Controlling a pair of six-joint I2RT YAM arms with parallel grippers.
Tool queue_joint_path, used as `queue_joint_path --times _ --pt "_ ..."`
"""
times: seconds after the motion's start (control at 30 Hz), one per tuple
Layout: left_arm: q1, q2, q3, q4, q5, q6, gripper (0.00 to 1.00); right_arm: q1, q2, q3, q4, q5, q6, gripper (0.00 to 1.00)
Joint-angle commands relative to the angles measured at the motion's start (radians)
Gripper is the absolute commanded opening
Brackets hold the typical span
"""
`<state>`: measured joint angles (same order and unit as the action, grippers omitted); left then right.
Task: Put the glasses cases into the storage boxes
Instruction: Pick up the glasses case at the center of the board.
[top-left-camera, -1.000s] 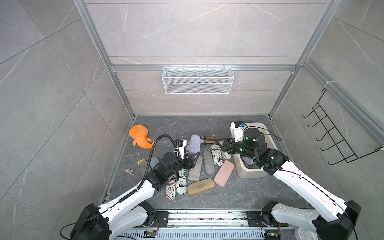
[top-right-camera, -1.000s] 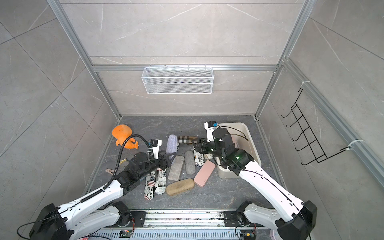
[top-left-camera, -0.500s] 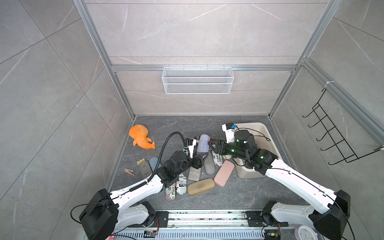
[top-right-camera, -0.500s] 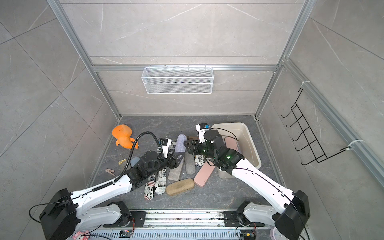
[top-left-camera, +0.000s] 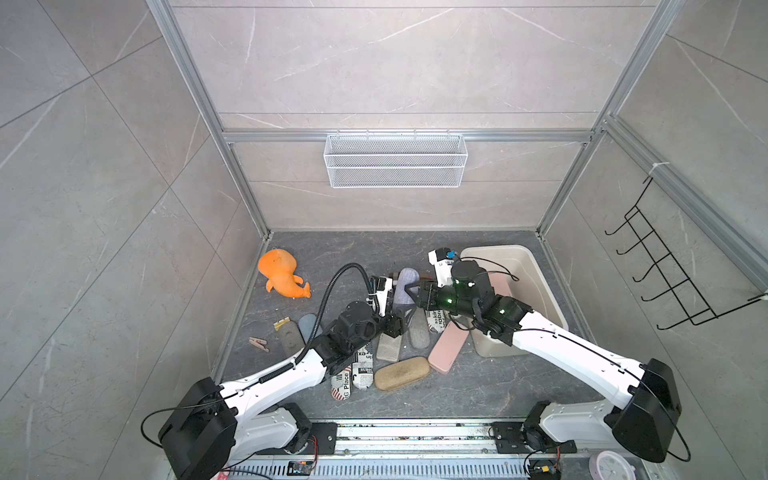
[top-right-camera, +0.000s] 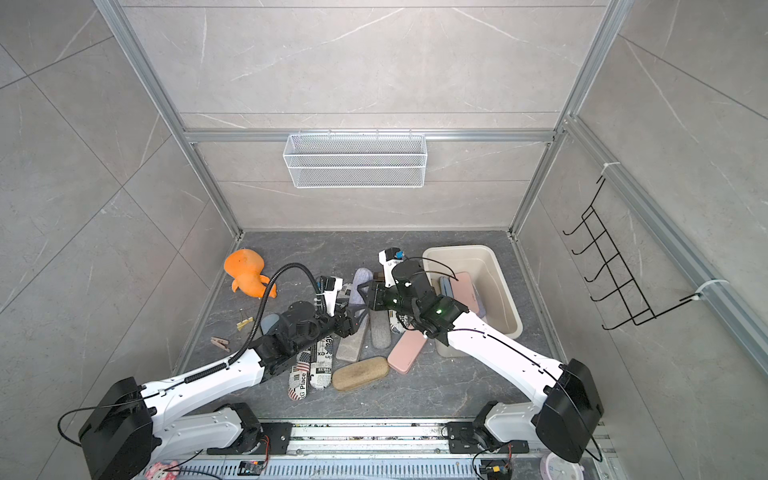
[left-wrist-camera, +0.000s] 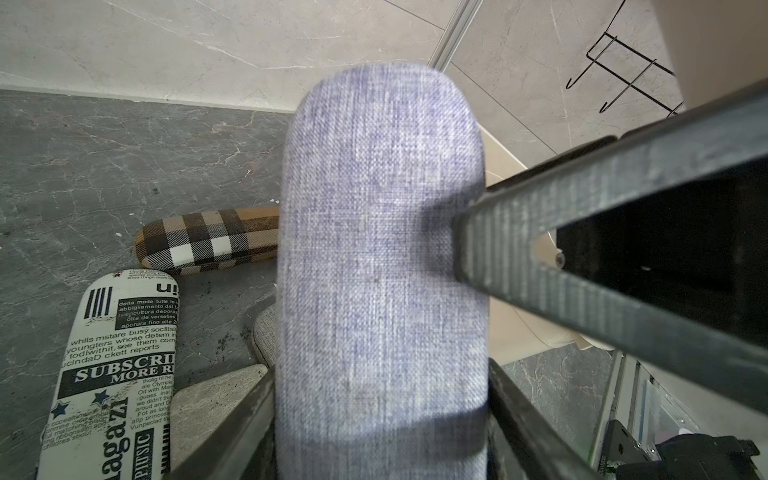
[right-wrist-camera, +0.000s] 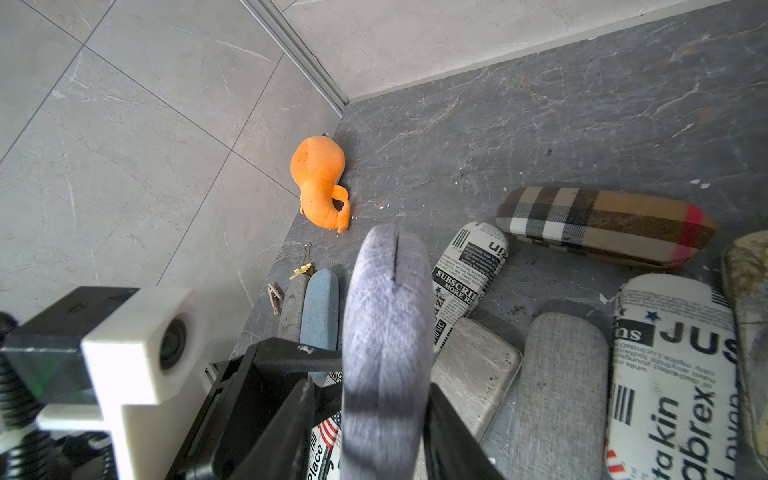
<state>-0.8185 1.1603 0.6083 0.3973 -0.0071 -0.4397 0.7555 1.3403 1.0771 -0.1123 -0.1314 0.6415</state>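
Observation:
A lilac fabric glasses case (top-left-camera: 405, 286) (top-right-camera: 359, 282) hangs above the pile between both arms. My left gripper (top-left-camera: 405, 313) (left-wrist-camera: 380, 370) is shut on its near end across the wide face (left-wrist-camera: 382, 249). My right gripper (top-left-camera: 415, 291) (right-wrist-camera: 371, 384) straddles its narrow edge (right-wrist-camera: 386, 311). One of its fingers (left-wrist-camera: 540, 232) presses the side, while a thin gap shows at the other. The cream storage box (top-left-camera: 536, 266) (top-right-camera: 498, 270) at the right holds a pink case (top-right-camera: 461, 286) and a blue case (top-right-camera: 446, 286). Tan (top-left-camera: 401, 374), pink (top-left-camera: 446, 351), newspaper-print (top-left-camera: 361, 365), grey (top-left-camera: 417, 336) and plaid (right-wrist-camera: 602, 224) cases lie on the floor.
An orange plush toy (top-left-camera: 282, 274) lies at the back left. A clothespin (top-left-camera: 258, 344) and a yellow clip (top-left-camera: 281, 323) sit by the left wall. A white wire basket (top-left-camera: 395, 160) hangs on the back wall and a black hook rack (top-left-camera: 665, 266) on the right wall.
My left gripper has moved the lilac case toward the middle. My right arm has swung left from the box to that case, and its jaws have narrowed around it.

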Motion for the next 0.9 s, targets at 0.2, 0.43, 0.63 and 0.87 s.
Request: queue_joint_path --times 0.2,0.43,0.63,0.87 --pt "-0.004 -0.028 0.038 0.054 -0.024 0.037 0.67 0.014 0.043 0.024 0.028 0.027 -0.001 0.39" --pt "-0.004 -0.024 0.036 0.028 -0.034 0.040 0.80 0.020 0.036 0.018 0.057 0.031 -0.002 0.34" --pt "-0.004 -0.083 -0.013 0.025 -0.077 0.022 0.89 0.019 0.048 0.091 -0.028 0.106 -0.063 0.33" --pt "-0.003 -0.194 -0.071 -0.045 -0.139 0.009 0.89 0.019 0.063 0.133 -0.059 0.155 -0.092 0.32"
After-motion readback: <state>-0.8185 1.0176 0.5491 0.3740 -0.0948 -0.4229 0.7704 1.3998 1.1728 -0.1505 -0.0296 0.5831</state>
